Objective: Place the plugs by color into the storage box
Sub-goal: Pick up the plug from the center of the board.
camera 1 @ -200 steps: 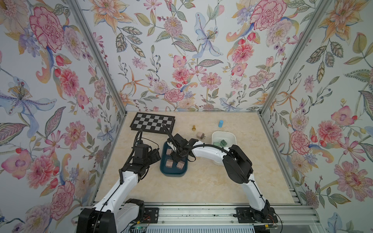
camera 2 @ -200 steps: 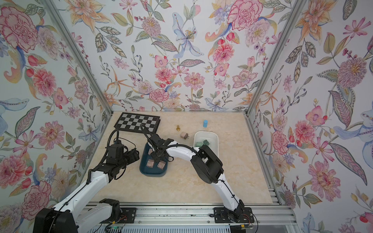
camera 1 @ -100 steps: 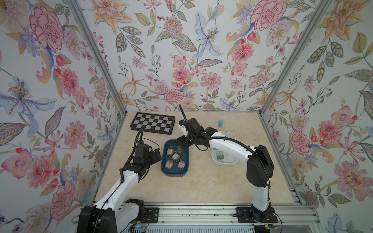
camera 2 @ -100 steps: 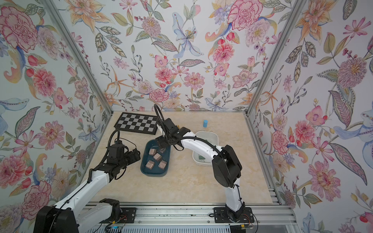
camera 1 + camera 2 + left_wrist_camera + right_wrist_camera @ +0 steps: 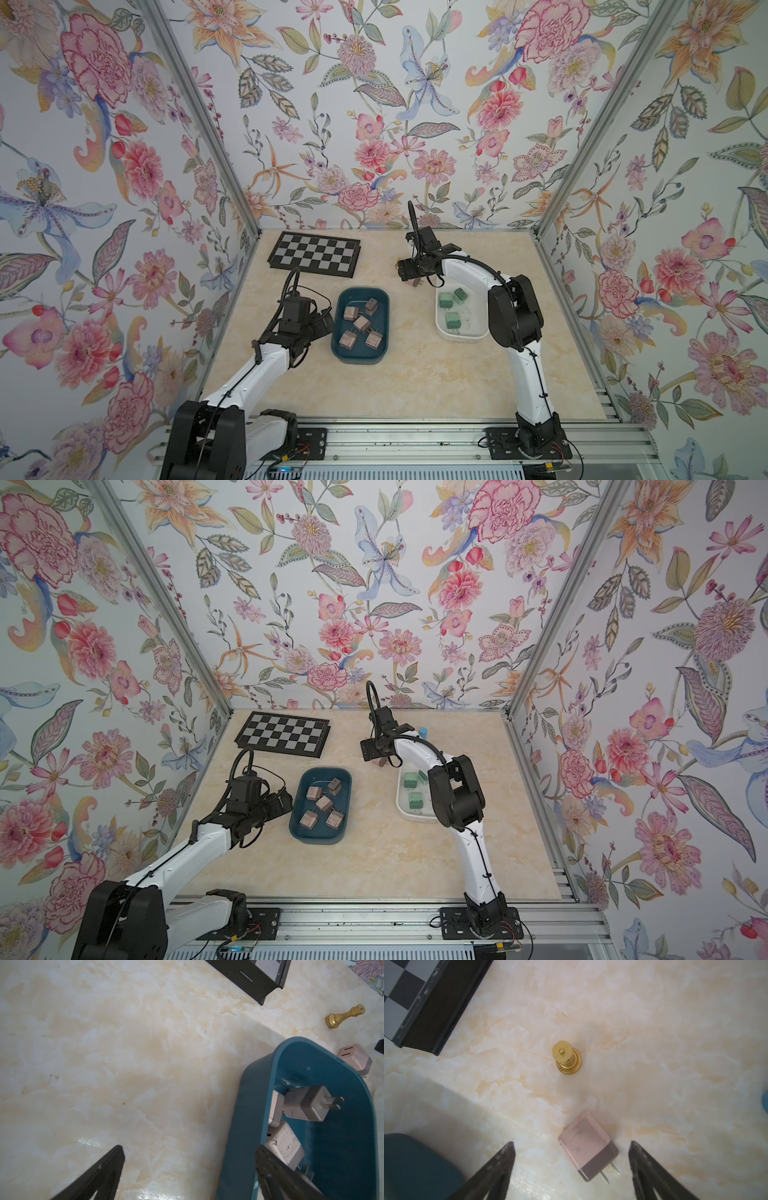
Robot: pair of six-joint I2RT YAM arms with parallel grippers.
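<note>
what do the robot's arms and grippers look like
The left arm and right arm have white link shells, bulky black joints and a thin black cable running along them, looping above each wrist. The left gripper and right gripper have flat black fingers tapering to points.

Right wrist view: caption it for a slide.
Open right end effector above a pink plug lying on the table, gold chess piece nearby.

Five pink plugs [image 5: 362,323] lie in the teal tray [image 5: 358,360], three green plugs [image 5: 453,320] in the white tray [image 5: 474,329].
</note>
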